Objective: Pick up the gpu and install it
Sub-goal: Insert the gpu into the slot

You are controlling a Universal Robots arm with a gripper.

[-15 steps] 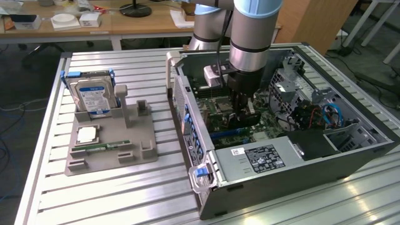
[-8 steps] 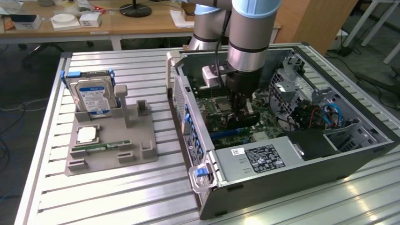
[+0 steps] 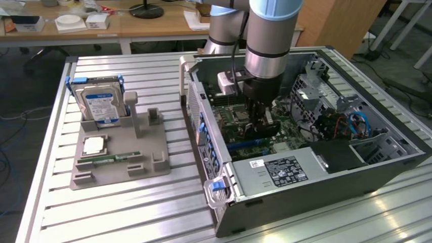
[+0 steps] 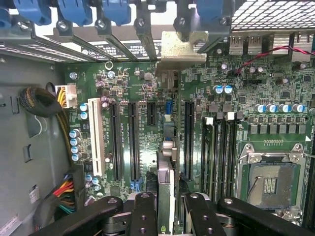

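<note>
A: Exterior view first. The arm reaches straight down into the open computer case [image 3: 378, 167] lying on its side on the slatted aluminium table [image 3: 135, 212]. The gripper [image 3: 260, 121] is low over the motherboard [image 3: 233, 114], about mid-case.

B: And over on the exterior view's left?

A: A grey parts holder [image 3: 118, 162] sits well apart from the case. A silver hard drive [image 3: 101, 105] with a blue-white label stands upright in it, a processor chip [image 3: 93, 146] lies flat below that, and a narrow green memory stick [image 3: 108, 158] lies below the chip. The power supply [image 3: 280, 169] with its label sits in the near end of the case.

B: Can you make out the gpu from there?

A: Not clearly; the gripper hides that spot. Wrist view now. The gpu [image 4: 166, 169] is right in front of the camera, seen edge-on, a thin card standing upright between the black fingers [image 4: 143, 216]. The jaws are pinching it from both sides.

B: Where does it sit on the board?

A: Its silvery end bracket [image 4: 182, 46] is up against the rear slot openings, beside the blue retention clips [image 4: 115, 10]. The card's edge runs down the middle, between two long black expansion slots [image 4: 132, 140], parallel to them. Whether it is fully seated, I cannot tell.

B: Anything else?

A: An empty processor socket [image 4: 268, 184] off to one side, and a bundle of coloured power cables [image 4: 66, 189] on the other.
</note>
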